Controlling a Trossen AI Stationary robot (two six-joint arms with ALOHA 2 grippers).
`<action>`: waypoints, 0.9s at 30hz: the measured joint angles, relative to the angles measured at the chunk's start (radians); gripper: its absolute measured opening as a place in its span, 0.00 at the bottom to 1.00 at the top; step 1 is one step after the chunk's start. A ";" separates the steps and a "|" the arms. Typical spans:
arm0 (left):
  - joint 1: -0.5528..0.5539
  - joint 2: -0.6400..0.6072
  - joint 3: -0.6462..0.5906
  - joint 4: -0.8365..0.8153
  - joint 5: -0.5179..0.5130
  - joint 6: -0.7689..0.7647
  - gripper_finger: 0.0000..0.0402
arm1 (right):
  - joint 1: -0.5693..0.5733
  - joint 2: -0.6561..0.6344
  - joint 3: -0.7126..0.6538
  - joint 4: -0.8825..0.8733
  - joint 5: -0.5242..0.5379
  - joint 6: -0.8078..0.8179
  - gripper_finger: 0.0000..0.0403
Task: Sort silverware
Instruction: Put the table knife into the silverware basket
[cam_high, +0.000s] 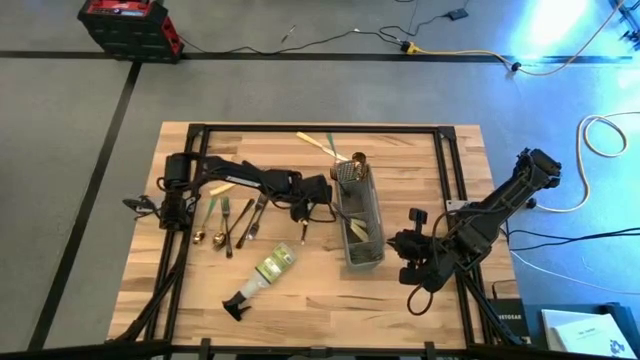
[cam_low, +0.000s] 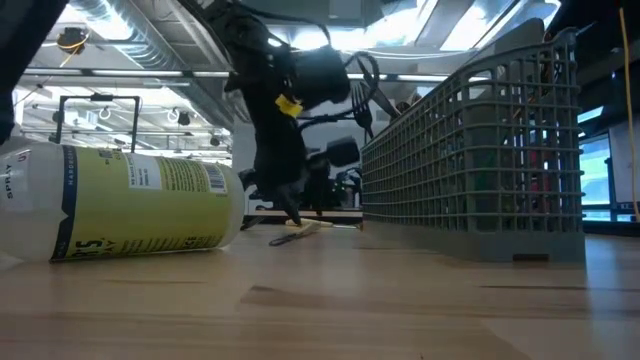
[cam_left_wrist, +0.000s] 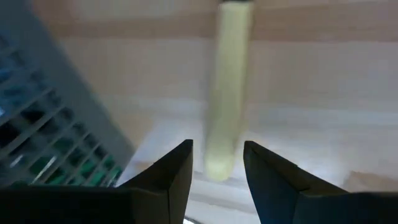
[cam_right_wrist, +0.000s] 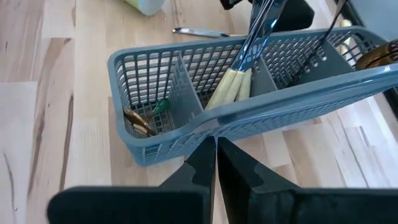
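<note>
The left tool (cam_high: 309, 191) hangs low over the bench (cam_high: 200, 300), just beside the caddy (cam_high: 360, 222) on its left side. Its jaws stand partly apart, and a cream handle (cam_left_wrist: 225, 93) lies on the wood straight ahead of them, its end in line with the gap; the left wrist view does not show any contact, so nothing is gripped there. In the low view this tool (cam_low: 290, 212) points down, close above a slim piece (cam_low: 292, 237) lying flat on the bench.

The right tool (cam_right_wrist: 216, 163) waits closed and empty, just beside the caddy's near wall (cam_right_wrist: 261, 109).

Silverware is split up. Several forks and spoons (cam_high: 232, 222) lie loose in front of the left arm. Cream-handled pieces (cam_right_wrist: 233, 87) stand in the caddy's middle compartment, and dark bronze ones (cam_right_wrist: 138, 121) lie in the end compartment. A spray bottle (cam_high: 262, 276) lies on its side in front.
</note>
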 joint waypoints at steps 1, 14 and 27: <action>-0.002 0.006 0.000 -0.002 0.000 0.006 0.32 | 0.000 0.000 0.000 0.000 -0.005 -0.001 0.00; -0.015 0.013 0.000 -0.069 -0.030 0.062 0.32 | 0.000 0.000 0.000 -0.005 -0.004 -0.005 0.00; -0.043 0.013 0.001 -0.102 -0.044 0.001 0.18 | 0.000 0.000 0.000 -0.005 0.004 -0.012 0.00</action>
